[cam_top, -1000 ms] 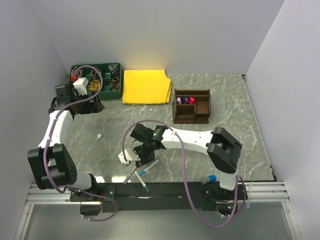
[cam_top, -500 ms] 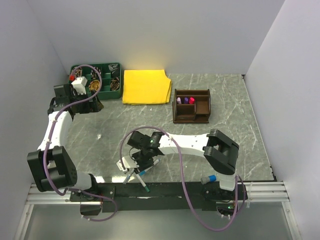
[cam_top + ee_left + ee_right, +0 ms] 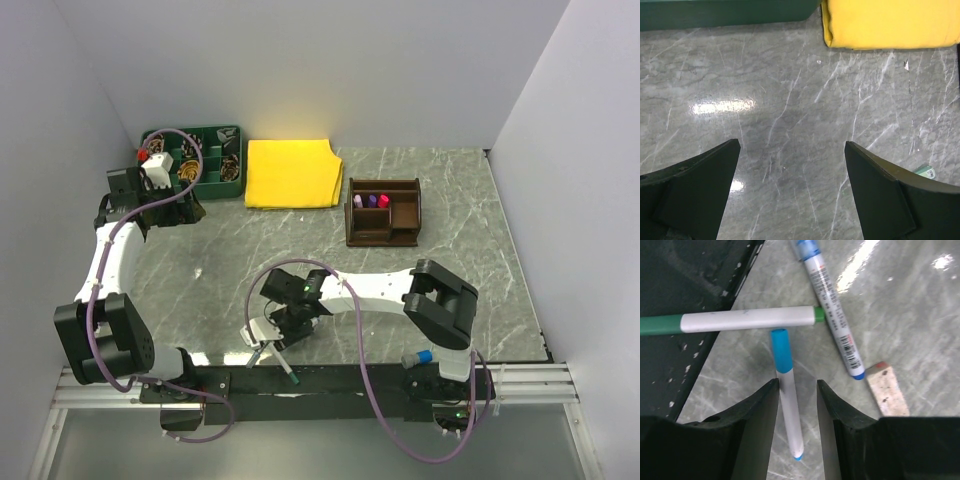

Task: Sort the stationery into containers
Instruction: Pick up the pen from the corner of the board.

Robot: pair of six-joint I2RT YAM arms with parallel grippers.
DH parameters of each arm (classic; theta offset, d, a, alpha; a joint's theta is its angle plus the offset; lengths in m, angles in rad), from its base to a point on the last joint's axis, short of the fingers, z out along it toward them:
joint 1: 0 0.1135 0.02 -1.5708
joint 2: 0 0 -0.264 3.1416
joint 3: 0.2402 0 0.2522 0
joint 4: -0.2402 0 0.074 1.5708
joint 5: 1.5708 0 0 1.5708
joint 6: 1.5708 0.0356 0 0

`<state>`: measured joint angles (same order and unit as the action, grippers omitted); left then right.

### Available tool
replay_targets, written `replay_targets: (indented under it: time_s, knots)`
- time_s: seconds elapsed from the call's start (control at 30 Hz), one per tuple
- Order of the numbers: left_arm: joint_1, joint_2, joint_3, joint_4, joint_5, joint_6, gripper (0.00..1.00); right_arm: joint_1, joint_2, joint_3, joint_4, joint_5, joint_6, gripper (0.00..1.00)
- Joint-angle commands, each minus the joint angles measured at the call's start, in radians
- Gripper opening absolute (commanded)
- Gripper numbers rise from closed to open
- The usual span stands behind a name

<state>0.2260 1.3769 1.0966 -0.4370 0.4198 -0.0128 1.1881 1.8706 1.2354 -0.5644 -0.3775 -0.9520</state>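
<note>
**Right pincer straddles blue-capped pen at near edge of worktop**

Blue-capped pen (image 3: 788, 405): white barrel, lies flat on the grey marbled worktop (image 3: 480, 280), near its front edge and in front of the arm bases. The cap end points at a green-capped marker (image 3: 747, 320) and stops just short of it.

Right pincer (image 3: 797, 384): lowered over the pen, one finger on each side of the barrel. A sliver of worktop shows between the barrel and the right-hand finger, so the jaws are not clamped: loose around the pen, no grip.

Green-capped marker: lies crosswise, its capped end over the black base rail (image 3: 685, 275), its other end meeting a barcoded blue marker (image 3: 832, 305) that lies at a slant. A tan eraser block (image 3: 887, 390) with a red edge sits just beside that marker's blue tip.

Wooden desk organiser (image 3: 383, 212): stands well apart from the loose pens, toward the far right of the worktop. Pink- and purple-capped pens (image 3: 370, 200) stand upright in its rear left compartment.

Left pincer (image 3: 792, 145): released, jaws spread wide, nothing between them, only bare worktop below. It hangs at the far left, near a green tray (image 3: 192, 165) of coiled items. A yellow cloth (image 3: 292, 173) lies between the tray and the organiser.
</note>
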Motion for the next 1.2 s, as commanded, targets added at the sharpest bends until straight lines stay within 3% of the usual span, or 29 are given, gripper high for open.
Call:
replay_targets:
  time_s: [0.0, 0.37, 0.67, 0.8, 1.13, 1.17]
  knots:
    - [0.004, -0.021, 0.034, 0.004, -0.012, -0.009, 0.93, -0.002, -0.031, -0.004, 0.054, 0.011, 0.007, 0.44]
    - [0.006, -0.025, 0.034, 0.004, -0.01, -0.006, 0.93, 0.027, -0.033, -0.016, 0.052, -0.037, 0.05, 0.42]
    - [0.004, -0.053, 0.016, 0.0, -0.018, 0.002, 0.93, 0.053, -0.007, -0.024, 0.116, 0.014, 0.122, 0.41]
    - [0.004, -0.065, 0.0, 0.001, -0.012, 0.002, 0.93, 0.062, 0.022, -0.019, 0.126, 0.06, 0.14, 0.35]
    - [0.004, -0.084, -0.017, 0.006, -0.006, 0.002, 0.93, 0.077, 0.041, -0.04, 0.112, 0.088, 0.159, 0.33]
    - [0.004, -0.085, -0.018, 0.004, -0.007, 0.002, 0.93, 0.077, 0.048, -0.04, 0.109, 0.091, 0.162, 0.29]
